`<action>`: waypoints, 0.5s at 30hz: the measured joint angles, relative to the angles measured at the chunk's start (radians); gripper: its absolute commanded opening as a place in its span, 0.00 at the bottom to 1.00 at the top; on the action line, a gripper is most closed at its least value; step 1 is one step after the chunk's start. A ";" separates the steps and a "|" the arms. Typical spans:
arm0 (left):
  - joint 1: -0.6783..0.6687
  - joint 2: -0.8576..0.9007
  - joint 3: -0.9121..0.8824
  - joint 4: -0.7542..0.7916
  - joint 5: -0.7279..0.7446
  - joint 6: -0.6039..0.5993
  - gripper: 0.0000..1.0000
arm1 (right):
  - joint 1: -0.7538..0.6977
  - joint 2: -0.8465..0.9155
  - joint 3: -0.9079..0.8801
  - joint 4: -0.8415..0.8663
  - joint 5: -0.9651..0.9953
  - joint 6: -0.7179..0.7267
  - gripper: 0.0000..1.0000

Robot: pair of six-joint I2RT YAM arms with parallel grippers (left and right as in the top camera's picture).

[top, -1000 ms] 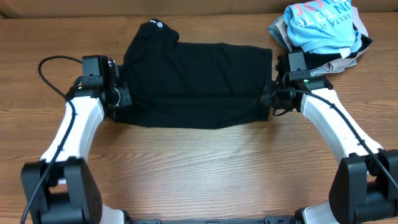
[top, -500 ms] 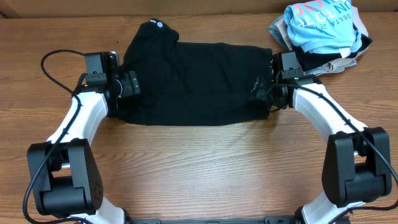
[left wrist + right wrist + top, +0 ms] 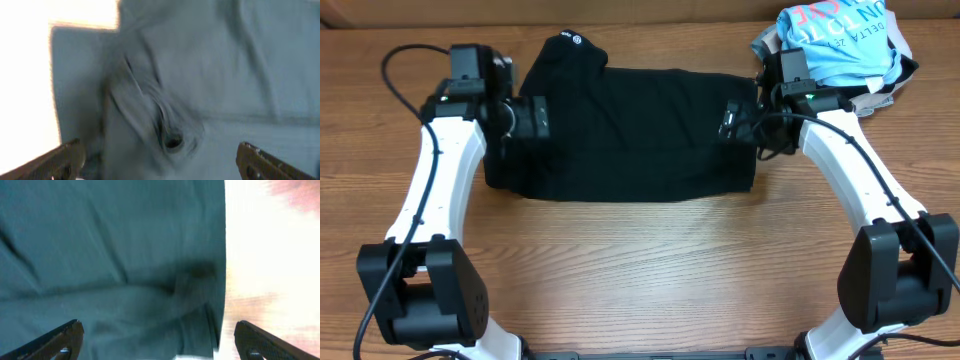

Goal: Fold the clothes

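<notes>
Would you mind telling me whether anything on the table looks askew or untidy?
The black shirt is folded unevenly: its far-left corner pokes out beyond the straight far edge. The light blue T-shirt lies crumpled.

Overhead, the top edge crops the pile of clothes [image 3: 835,45] just right of the black shirt [image 3: 630,135]. Both wrist views of the shirt are blurred, its creases smeared. The left gripper [image 3: 160,147] and right gripper [image 3: 158,325] show only finger ends, cut off by the bottom edge.
</notes>
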 measured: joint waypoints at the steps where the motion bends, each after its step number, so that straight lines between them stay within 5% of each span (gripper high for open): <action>1: -0.014 0.000 -0.004 -0.033 0.002 0.002 0.95 | 0.000 0.000 -0.001 -0.026 -0.008 -0.002 1.00; 7: -0.124 0.000 -0.087 -0.060 -0.011 -0.003 0.90 | 0.032 0.000 -0.017 -0.050 -0.022 -0.023 0.98; 15: -0.166 0.000 -0.239 0.238 -0.059 -0.047 0.92 | 0.124 0.047 -0.026 0.108 0.014 -0.072 0.94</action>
